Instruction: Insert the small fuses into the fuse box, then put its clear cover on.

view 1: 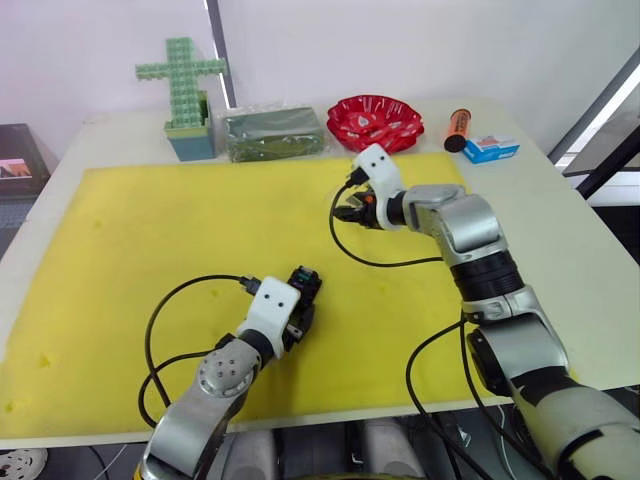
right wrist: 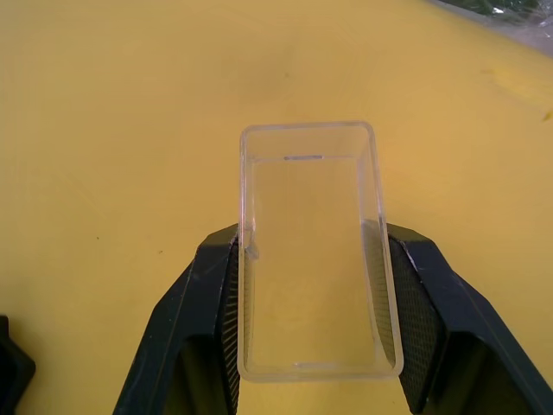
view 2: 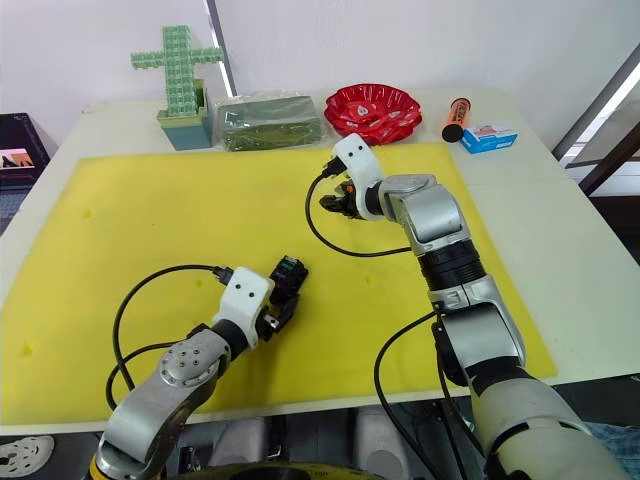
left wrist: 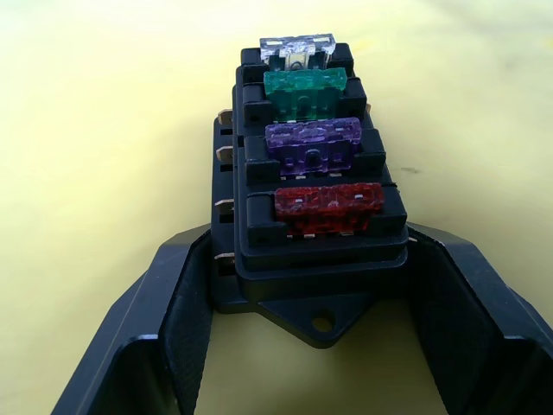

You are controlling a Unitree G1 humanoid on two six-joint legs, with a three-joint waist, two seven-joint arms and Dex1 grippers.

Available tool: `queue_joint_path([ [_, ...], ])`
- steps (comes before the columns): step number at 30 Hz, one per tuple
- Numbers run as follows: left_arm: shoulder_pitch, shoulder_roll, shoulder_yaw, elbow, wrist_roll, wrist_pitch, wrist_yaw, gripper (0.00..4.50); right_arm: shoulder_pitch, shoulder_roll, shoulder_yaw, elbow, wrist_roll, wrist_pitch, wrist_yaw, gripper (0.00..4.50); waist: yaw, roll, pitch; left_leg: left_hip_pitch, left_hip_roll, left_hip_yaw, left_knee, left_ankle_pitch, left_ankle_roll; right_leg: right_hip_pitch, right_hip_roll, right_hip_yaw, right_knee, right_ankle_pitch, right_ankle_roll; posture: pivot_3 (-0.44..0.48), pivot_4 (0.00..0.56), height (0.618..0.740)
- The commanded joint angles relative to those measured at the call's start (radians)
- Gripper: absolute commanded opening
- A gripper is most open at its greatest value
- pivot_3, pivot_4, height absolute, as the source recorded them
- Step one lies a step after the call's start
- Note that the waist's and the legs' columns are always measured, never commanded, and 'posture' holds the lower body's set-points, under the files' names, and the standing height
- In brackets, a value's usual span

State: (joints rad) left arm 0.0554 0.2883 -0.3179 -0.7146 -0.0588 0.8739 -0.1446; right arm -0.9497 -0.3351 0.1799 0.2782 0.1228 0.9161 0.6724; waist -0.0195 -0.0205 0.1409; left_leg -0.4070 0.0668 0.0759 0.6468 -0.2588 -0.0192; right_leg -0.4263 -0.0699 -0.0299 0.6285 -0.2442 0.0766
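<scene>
The black fuse box (left wrist: 311,216) rests on the yellow mat (view 1: 150,230), held between the fingers of my left gripper (view 1: 303,292), which is shut on its sides. Four small fuses stand in its slots: red (left wrist: 328,206), purple (left wrist: 313,144), green (left wrist: 305,91) and a clear-greyish one (left wrist: 297,48). Farther back and to the right, my right gripper (view 1: 350,206) is shut on the clear cover (right wrist: 313,251), a glassy open cap held by its long sides just above the mat.
Along the table's back edge stand a green cross-shaped block figure (view 1: 184,85), a clear bag of green material (view 1: 272,133), a red bowl (view 1: 375,121), an orange tube (view 1: 457,129) and a blue-and-white carton (view 1: 491,149). Black cables (view 1: 165,320) loop over the mat.
</scene>
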Motion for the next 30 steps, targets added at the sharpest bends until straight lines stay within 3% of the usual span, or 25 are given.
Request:
queue_joint_path([
  [1,-0.031,0.063,0.086,0.024,-0.046,-0.043,-0.100,3.02,-0.006,-0.004,-0.013,-0.050,0.010,-0.010,-0.006,1.82,0.001,0.000,0.000,0.000,0.000,0.000,0.000,0.000,0.000,0.000,0.000,0.000,0.000,0.000,0.000,0.000,0.150,0.740],
  [8,-0.147,0.302,0.218,0.182,-0.273,-0.331,-0.601,3.02,0.035,-0.117,0.002,-0.197,0.067,0.024,0.123,1.82,0.010,0.001,0.001,-0.002,0.000,0.001,0.000,0.000,0.000,-0.001,-0.001,-0.001,-0.001,-0.001,-0.002,0.000,0.150,0.740],
  [14,-0.300,0.395,0.156,0.450,-0.283,-0.588,-0.956,3.02,0.078,-0.281,0.069,-0.427,0.152,0.014,0.331,1.82,0.007,0.001,0.001,-0.002,-0.002,0.002,0.000,0.000,0.000,0.000,-0.004,-0.001,-0.003,-0.002,-0.003,0.000,0.150,0.740],
  [22,-0.468,0.346,0.042,0.752,-0.175,-0.800,-1.119,3.02,0.090,-0.316,0.187,-0.646,0.265,0.192,0.390,1.82,0.009,0.001,0.001,-0.002,-0.001,0.001,0.000,0.000,0.000,-0.001,-0.002,-0.001,-0.002,0.000,0.000,0.000,0.150,0.740],
  [30,-0.532,0.317,0.011,0.899,-0.086,-0.914,-1.131,3.02,0.092,-0.286,0.270,-0.659,0.268,0.198,0.338,1.82,0.009,0.001,0.001,-0.002,-0.001,0.001,0.001,0.000,0.000,-0.001,-0.002,-0.001,-0.001,-0.001,-0.003,0.000,0.150,0.740],
])
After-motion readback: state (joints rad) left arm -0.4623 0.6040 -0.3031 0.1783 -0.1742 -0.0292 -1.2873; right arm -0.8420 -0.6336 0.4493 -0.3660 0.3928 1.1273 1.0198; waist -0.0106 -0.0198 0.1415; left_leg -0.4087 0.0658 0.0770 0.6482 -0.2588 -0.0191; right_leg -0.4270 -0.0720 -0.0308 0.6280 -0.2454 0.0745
